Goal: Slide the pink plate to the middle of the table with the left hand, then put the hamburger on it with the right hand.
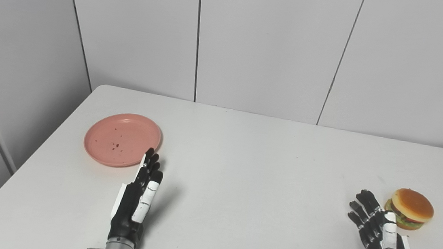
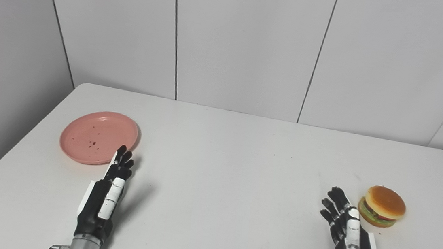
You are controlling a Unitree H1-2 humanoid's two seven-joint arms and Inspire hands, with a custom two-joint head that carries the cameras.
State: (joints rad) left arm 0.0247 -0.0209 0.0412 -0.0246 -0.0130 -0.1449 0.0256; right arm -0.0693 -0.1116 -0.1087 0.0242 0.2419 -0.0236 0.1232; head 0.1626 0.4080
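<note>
On the white tabletop there are one plate, one hamburger and two robot hands.

The plate is pink and round. It lies flat at about ten o'clock from the middle of the tabletop, near the left edge. It carries a few small dark specks and no food.

The hamburger stands upright at about four o'clock from the middle, close to the right edge. It has an orange bun on top and green and red layers below. The plate and the hamburger are well apart, on opposite sides of the tabletop.

The left robot hand is at about seven o'clock from the middle. Its fingers are stretched straight and lie close together, pointing to twelve o'clock. The tips are at the near right rim of the plate; whether they touch it I cannot tell. This hand holds nothing.

The right robot hand is at about five o'clock, just beside the hamburger on its left. Its fingers are spread a little and slightly bent, and it holds nothing.
</note>
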